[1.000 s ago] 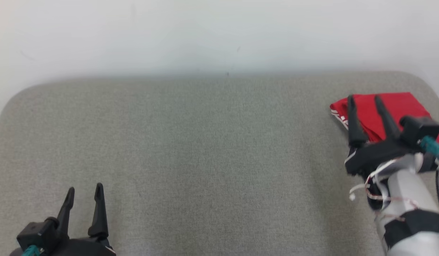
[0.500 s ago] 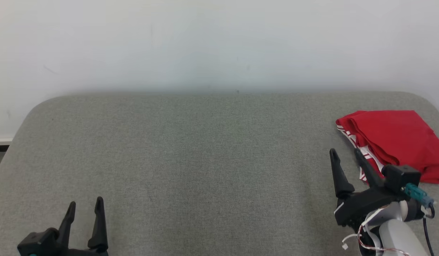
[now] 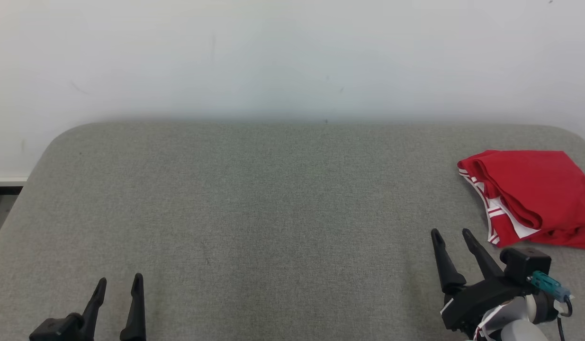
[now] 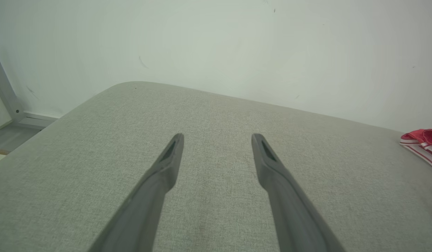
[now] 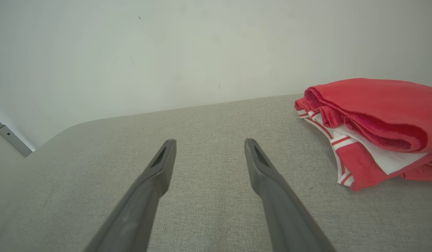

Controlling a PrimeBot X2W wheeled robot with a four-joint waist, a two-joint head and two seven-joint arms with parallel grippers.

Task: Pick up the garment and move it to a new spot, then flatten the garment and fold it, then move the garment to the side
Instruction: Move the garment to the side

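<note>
Since the red garment (image 3: 529, 189) lies folded at the right edge of the grey counter (image 3: 273, 213), the last step looks done. The left gripper (image 3: 120, 278) and right gripper (image 3: 449, 232) are spread apart, holding nothing; next, they can rest.

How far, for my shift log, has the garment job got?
Done, it seems: the red garment lies folded at the right edge of the grey padded surface, so the fold and the move to the side look finished. In hand: nothing; the left gripper and right gripper are open, empty and apart from it. Left: apparently nothing.
</note>
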